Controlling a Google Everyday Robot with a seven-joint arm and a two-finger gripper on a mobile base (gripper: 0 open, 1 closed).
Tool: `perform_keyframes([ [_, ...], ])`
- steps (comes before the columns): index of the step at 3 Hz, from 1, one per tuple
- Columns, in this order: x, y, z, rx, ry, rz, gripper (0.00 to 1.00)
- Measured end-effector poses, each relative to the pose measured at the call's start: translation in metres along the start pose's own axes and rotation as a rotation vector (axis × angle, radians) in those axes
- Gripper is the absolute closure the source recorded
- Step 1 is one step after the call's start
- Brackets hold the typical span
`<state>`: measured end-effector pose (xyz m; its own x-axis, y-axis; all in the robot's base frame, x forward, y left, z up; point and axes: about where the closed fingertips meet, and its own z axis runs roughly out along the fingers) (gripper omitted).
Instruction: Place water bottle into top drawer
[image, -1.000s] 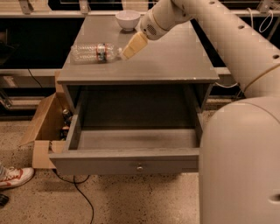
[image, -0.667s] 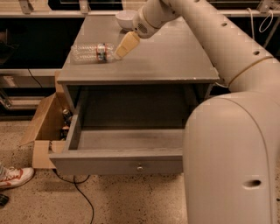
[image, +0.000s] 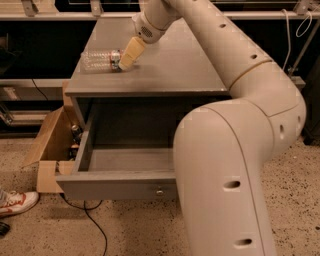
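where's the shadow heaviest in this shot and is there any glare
Camera view: shadow is deepest at the back of the open top drawer, under the cabinet top. No hard glare in this view: the water bottle lies pale on the evenly lit top, the gripper above its label end.

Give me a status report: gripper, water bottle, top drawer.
Gripper still above the water bottle's labelled end, over the cabinet top. Bottle lying on its side, not yet in the top drawer. Drawer open; arm crosses in front of it.
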<state>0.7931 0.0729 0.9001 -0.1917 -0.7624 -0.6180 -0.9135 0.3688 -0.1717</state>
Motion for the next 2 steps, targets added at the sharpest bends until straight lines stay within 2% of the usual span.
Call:
perform_keyframes([
  [1, -0.010, 0.004, 0.028, -0.030, 0.043, -0.005, 0.00],
  [2, -0.014, 0.004, 0.044, -0.038, 0.062, 0.012, 0.00],
])
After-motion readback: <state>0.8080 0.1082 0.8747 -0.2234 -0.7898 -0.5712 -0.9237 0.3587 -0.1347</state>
